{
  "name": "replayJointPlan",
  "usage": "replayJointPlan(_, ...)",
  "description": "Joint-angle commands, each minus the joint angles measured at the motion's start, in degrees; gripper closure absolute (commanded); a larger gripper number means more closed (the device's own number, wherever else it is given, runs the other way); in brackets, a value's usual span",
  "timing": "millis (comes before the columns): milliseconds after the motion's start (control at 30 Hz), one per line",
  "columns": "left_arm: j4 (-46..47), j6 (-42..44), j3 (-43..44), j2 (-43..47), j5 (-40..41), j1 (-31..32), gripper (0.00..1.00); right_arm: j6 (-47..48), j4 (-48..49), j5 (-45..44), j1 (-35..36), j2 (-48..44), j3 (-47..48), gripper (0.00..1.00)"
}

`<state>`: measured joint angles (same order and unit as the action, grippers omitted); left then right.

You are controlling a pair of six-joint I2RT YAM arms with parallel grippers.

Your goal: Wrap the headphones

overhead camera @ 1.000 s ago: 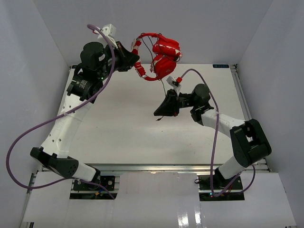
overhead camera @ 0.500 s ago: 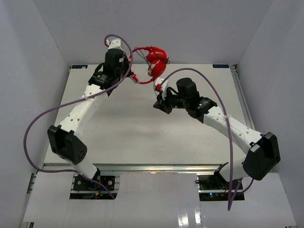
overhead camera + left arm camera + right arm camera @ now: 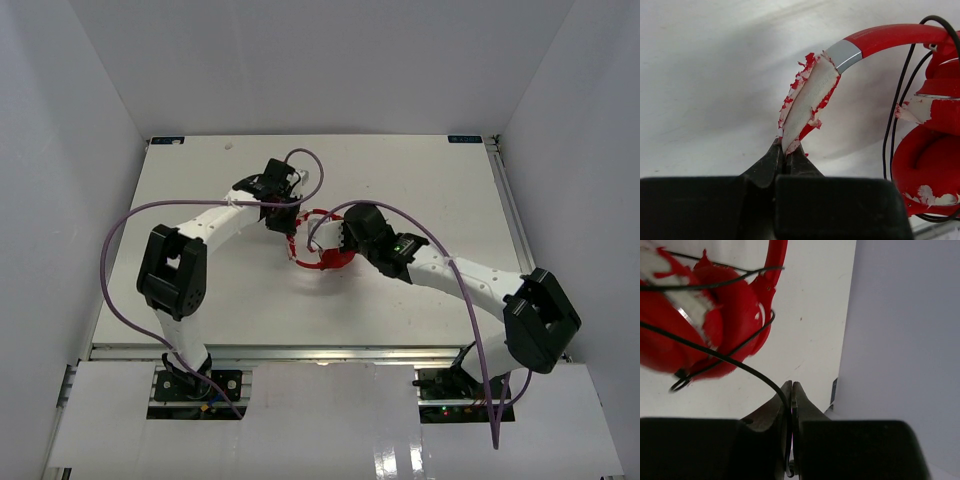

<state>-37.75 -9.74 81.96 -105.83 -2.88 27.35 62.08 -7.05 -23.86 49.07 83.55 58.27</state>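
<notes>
The left jaws are squeezing shut on the worn tip (image 3: pixel 805 107) of the headband (image 3: pixel 890 36), low in the middle of the left wrist view. That tip is white, with bits of red skin flaking off. From the tip the headband is curving up to the upper right, past a grey piece and into smooth red. At the right edge a red ear cup (image 3: pixel 922 165) is showing, with white patches where it is peeling. The thin dark cable (image 3: pixel 888 132) is hanging in two strands between the worn tip and the ear cup.

The right jaws are pinching shut on that cable, low in the middle of the right wrist view. The cable is running up and to the left from the jaws. It is crossing over the red ear cups in the upper left corner. A grey wall (image 3: pixel 905 330) is filling the right side.

In the top view the headphones (image 3: pixel 322 248) are sitting low in the middle of the white counter (image 3: pixel 420 180), between the two arm tips. I cannot tell if they are touching the counter. The left arm (image 3: pixel 215 220) is reaching in from the left and the right arm (image 3: pixel 455 275) from the right. Purple cables (image 3: pixel 118 232) are looping along both arms.
</notes>
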Motion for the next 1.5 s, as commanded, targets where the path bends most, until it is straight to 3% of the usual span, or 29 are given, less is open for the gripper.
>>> replayJointPlan(0, 3.66, 6.11, -1.76, 6.59, -19.44, 0.16, 1.00, 11.72, 20.26, 2.02, -0.11, 0.89, -4.20, 0.92)
replayJointPlan(267, 4.99, 9.56, -3.86, 5.13, -25.72, 0.12, 1.00, 9.12, 22.23, 5.39, -0.41, 11.35, 2.79, 0.90)
replayJointPlan(567, 8.12, 7.25, -5.26, -0.36, -22.06, -1.16, 1.00, 4.90, 14.27, 12.24, -3.98, 11.64, 1.27, 0.75)
replayJointPlan(667, 8.11, 6.61, -4.97, -1.80, -21.86, -1.16, 0.99, 4.49, 12.50, 13.55, -4.57, 11.89, 0.70, 0.65)
replayJointPlan(800, 7.70, 6.48, -5.13, -2.27, -19.93, -1.16, 0.79, 3.59, 9.60, 14.85, -5.37, 12.26, 2.50, 0.49)
replayJointPlan(1000, 6.91, 7.19, -5.76, -1.09, -18.04, -1.16, 0.47, 3.09, -2.83, 19.39, -7.47, 12.28, 7.35, 0.13)
replayJointPlan(1167, 5.82, 7.46, -4.95, 0.95, -17.70, -1.16, 0.26, 3.12, -7.27, 21.29, -9.40, 11.04, 8.43, 0.08)
replayJointPlan(1333, 4.34, 9.15, -4.90, 5.29, -17.39, -1.16, 0.07, 1.82, -16.33, 27.56, -13.93, 12.19, 15.73, 0.06)
replayJointPlan(1467, 4.09, 9.56, -5.76, 8.63, -20.01, -1.16, 0.02, -0.94, -22.05, 31.21, -16.49, 15.89, 23.50, 0.05)
